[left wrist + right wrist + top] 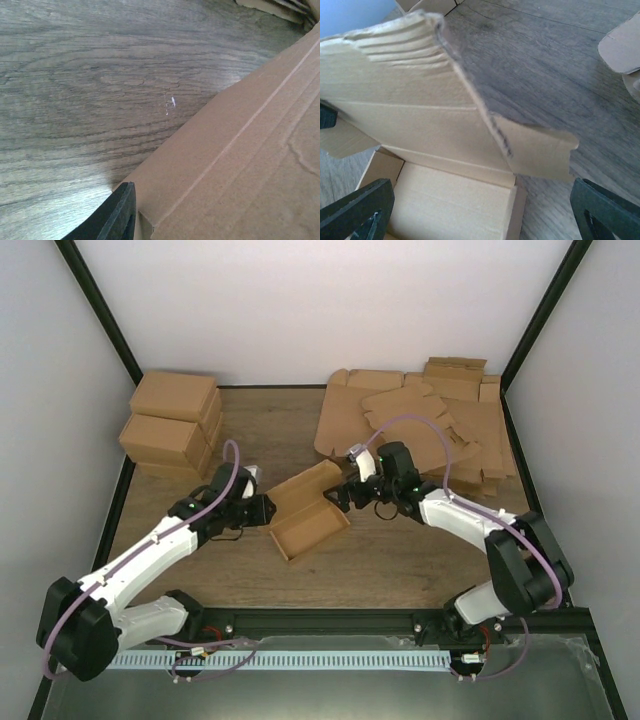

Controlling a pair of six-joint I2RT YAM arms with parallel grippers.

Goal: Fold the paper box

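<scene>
Paper box half formed at centre of worktop, tray walls up, lid tilted and not yet shut. Left claw set against box's 9 o'clock end, probably as a brace against sliding; opening impossible to tell, only one finger showing in wrist view. Right claw at 3 o'clock, spread wide and gripping nothing, fingers either side of raised lid and its side tab, seemingly placed to tuck that tab. Finished cartons stacked at 10 o'clock, flat blanks at 1 o'clock.
</scene>
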